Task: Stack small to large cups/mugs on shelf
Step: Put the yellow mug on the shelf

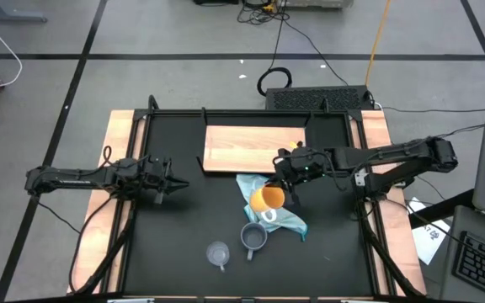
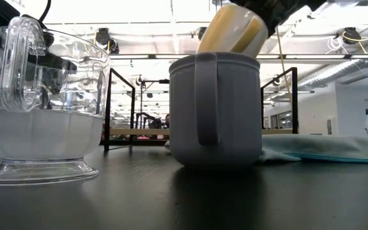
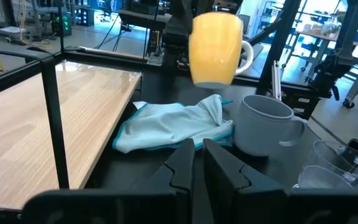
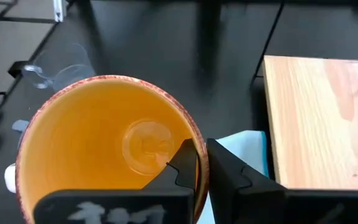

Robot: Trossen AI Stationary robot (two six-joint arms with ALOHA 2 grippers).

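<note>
Orange ceramic mug point(image 1: 268, 199) hangs pinched by its rim in the right gripper point(image 1: 286, 187), at the wooden shelf's point(image 1: 251, 147) five o'clock; nothing stacked yet.

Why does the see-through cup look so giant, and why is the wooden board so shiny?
In the low view the clear glass cup sits right by the camera, so it looks huge next to the grey-blue mug. In the left wrist view the shelf has a glossy top that mirrors the bright room lights.
</note>
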